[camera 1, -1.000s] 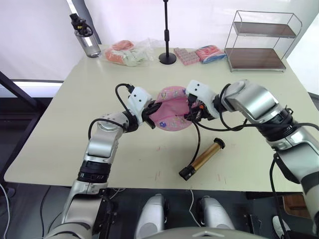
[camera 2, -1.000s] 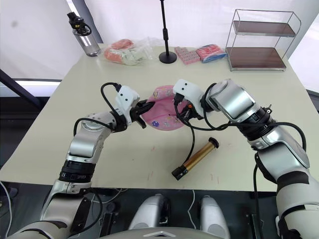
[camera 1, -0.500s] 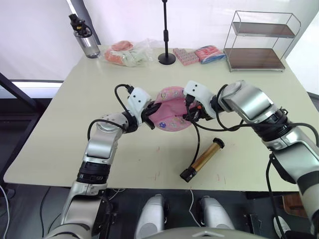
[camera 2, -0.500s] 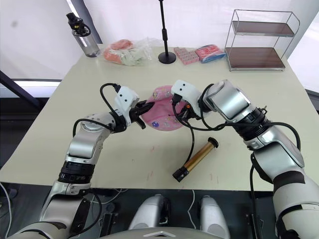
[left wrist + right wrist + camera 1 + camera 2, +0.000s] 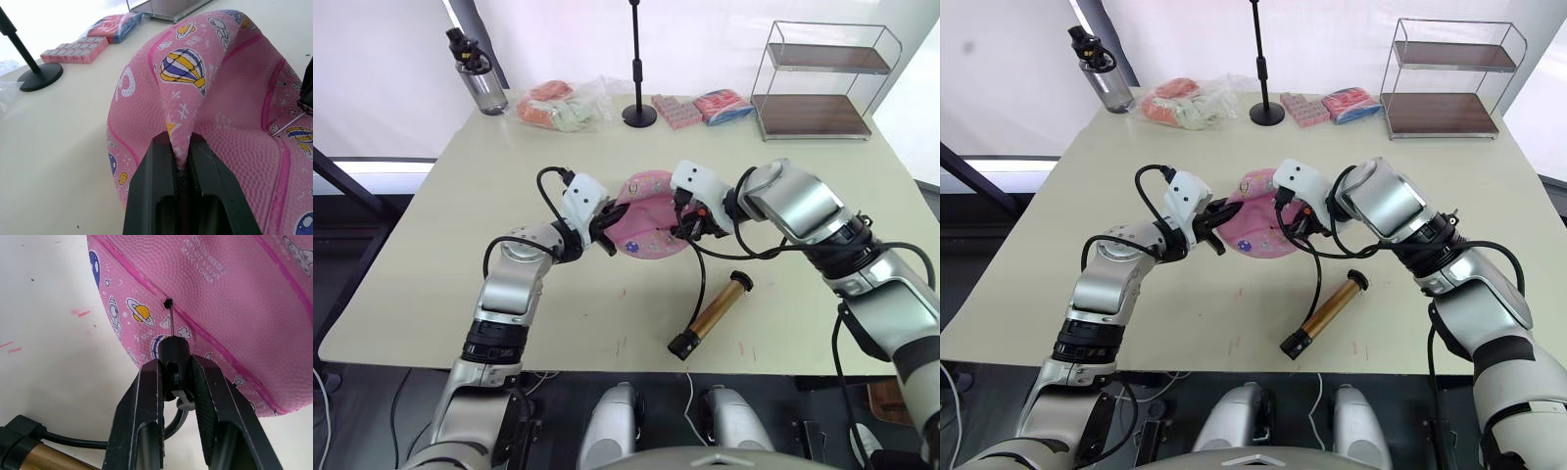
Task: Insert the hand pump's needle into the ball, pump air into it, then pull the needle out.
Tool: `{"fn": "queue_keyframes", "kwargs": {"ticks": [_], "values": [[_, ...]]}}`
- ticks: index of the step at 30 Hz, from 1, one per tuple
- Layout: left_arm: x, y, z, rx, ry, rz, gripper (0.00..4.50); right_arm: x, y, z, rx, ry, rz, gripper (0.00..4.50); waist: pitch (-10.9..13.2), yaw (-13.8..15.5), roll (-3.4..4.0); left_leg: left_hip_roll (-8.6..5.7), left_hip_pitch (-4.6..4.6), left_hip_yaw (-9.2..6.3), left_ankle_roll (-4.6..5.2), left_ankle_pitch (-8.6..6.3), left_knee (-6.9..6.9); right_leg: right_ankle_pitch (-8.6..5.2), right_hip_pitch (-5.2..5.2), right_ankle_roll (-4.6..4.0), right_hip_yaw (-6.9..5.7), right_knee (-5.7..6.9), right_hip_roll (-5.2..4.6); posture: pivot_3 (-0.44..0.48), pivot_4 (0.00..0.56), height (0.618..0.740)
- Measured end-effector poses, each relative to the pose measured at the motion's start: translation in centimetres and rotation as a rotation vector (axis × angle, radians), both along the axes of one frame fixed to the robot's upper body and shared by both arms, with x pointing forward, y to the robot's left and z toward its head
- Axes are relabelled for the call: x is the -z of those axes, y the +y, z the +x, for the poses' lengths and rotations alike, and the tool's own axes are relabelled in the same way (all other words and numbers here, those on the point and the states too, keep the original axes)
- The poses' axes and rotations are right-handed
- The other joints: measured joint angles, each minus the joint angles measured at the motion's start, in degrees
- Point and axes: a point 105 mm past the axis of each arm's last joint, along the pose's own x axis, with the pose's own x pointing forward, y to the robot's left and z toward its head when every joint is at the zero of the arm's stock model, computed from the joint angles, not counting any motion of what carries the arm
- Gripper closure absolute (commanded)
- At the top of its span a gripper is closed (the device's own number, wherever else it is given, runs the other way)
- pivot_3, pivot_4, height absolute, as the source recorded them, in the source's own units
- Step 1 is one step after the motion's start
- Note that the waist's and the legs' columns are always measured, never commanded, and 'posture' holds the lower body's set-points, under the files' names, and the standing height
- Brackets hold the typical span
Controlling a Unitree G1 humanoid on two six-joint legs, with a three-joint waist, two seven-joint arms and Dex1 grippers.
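The ball (image 5: 648, 220) is pink, printed and limp, held up above mid-table. My left gripper (image 5: 180, 145) is shut on a raised fold of the ball (image 5: 230, 103) on its left side. On the right side, my right gripper (image 5: 175, 361) is shut on the needle's black fitting (image 5: 174, 349). The thin silvery needle (image 5: 170, 317) points at the ball's small black valve hole (image 5: 168, 301), its tip at the hole's mouth. The bronze hand pump (image 5: 713, 311) lies on the table in front of the ball, joined to the fitting by its black hose (image 5: 701, 269).
Along the table's far edge stand a water bottle (image 5: 476, 74), a plastic bag of soft items (image 5: 563, 106), a black stand's base (image 5: 639, 116), pink packets (image 5: 695, 108) and a wire shelf (image 5: 818, 83). The table's front edge (image 5: 607, 367) runs close below the pump.
My right gripper has stayed in place with the fitting. The left gripper, ball and pump stay where they were.
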Motion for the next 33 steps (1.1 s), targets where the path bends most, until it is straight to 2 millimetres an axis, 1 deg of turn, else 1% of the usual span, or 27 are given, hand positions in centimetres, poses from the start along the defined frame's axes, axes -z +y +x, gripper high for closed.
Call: {"fn": "queue_keyframes", "kwargs": {"ticks": [6, 9, 20, 33], "values": [[0.1, -0.3, -0.1, 0.007, 0.012, -0.022, 4.48, 0.3, 0.1, -0.1, -0.029, -0.02, -0.038, 4.2, -0.1, 0.0, 0.02, 0.0, 0.01, -0.04, 0.01, -0.01, 0.0, -0.01, 0.02, -0.02, -0.02, 0.0, 0.0, 0.0, 0.15, 0.736], [0.1, -0.3, -0.2, 0.006, 0.016, -0.024, 4.48, 0.3, 0.5, -0.1, -0.045, -0.021, -0.049, 4.2, -0.1, -0.1, 0.02, 0.0, 0.02, -0.05, 0.01, -0.01, 0.0, -0.01, 0.03, -0.03, -0.03, 0.0, 0.0, 0.0, 0.15, 0.736], [0.1, 0.3, -0.2, -0.024, 0.034, -0.059, 4.48, 0.4, 1.6, 0.6, -0.068, -0.009, -0.069, 4.2, -0.2, -1.1, 0.06, 0.01, 0.03, -0.19, -0.01, 0.0, -0.03, -0.03, 0.05, -0.09, -0.15, 0.02, 0.0, 0.0, 0.15, 0.736], [0.2, -0.1, -0.4, -0.029, 0.046, -0.1, 4.48, 0.7, 2.5, 1.3, -0.097, -0.007, -0.134, 4.2, -0.2, -1.1, 0.1, 0.01, 0.06, -0.29, -0.03, 0.0, -0.04, -0.03, 0.08, -0.13, -0.24, 0.01, -0.02, 0.0, 0.15, 0.736]]}}
